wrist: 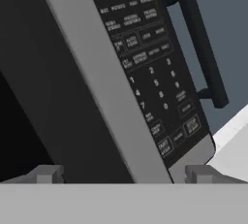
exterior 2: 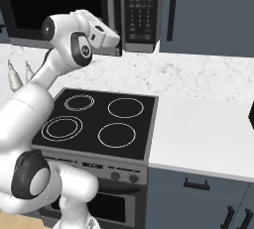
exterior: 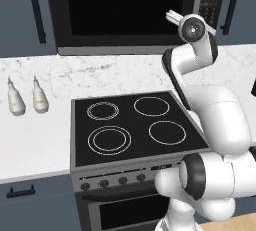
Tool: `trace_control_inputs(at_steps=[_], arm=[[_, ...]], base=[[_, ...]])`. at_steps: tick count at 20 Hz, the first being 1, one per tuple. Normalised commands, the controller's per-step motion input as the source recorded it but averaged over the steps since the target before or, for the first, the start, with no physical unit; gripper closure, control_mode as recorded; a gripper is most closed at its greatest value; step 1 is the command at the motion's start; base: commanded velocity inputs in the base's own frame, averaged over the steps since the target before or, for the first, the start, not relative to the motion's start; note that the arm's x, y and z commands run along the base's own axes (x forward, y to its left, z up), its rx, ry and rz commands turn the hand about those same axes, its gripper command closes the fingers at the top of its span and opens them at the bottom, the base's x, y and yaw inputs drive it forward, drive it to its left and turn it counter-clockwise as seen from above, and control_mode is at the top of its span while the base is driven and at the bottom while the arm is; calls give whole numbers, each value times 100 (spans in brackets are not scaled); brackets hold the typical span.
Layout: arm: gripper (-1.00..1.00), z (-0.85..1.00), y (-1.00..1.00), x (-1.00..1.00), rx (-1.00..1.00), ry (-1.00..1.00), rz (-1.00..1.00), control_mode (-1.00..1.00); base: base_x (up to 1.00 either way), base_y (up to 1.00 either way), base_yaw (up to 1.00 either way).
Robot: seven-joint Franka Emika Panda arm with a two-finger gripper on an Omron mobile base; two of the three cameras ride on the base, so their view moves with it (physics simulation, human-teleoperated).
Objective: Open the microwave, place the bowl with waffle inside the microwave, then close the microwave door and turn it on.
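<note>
**Approaching microwave door, right edge — jaws spread, nothing held**

Facing the microwave (exterior: 135, 12): wide black-and-steel box set against the back wall above the marbled counter (exterior: 50, 75), between dark blue cabinet doors. Microwave door (exterior: 125, 7) apparently still slightly ajar, dark glass in its grey frame. Keypad panel (exterior 2: 141, 10) to the right of the door, black with small white legends.

Gripper (wrist: 123, 173) raised to door height, close in front of the grey frame strip where door meets keypad; fingertips (wrist: 46, 173) spread wide, empty, straddling that strip in the hand view. Contact with the door not confirmable.

Below: black four-ring stove (exterior: 132, 127), rings bare. Two pale shaker bottles (exterior: 25, 97) on the counter at left. Cabinet bar handle (wrist: 198, 39) just right of the keypad.

Bowl and waffle: position not established from these views.

Stage, as judged: door already opened, now being closed; turning on still to come.

Risks, as judged:
- Drifting right, pressing keypad buttons instead of pushing the door edge; cause, tips sitting so near the seam.
- Slipping off the frame with no proper purchase; cause, no visible handle.
- Arcing wrongly against the hinge, stalling the swing.
</note>
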Motion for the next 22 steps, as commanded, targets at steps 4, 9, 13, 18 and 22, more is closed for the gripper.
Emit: trace_control_inputs(at_steps=[4,9,13,18,22], arm=[[-100,0,9,51,-12,10,-18,-100],[-100,0,5,51,-12,8,-25,-100],[-100,0,0,35,-6,1,-24,-100],[-100,0,-10,8,0,-1,-20,-100],[-100,0,-56,-9,16,-8,-2,-100]], base=[[0,0,0],[0,0,0],[0,0,0],[0,0,0],[0,0,0]])
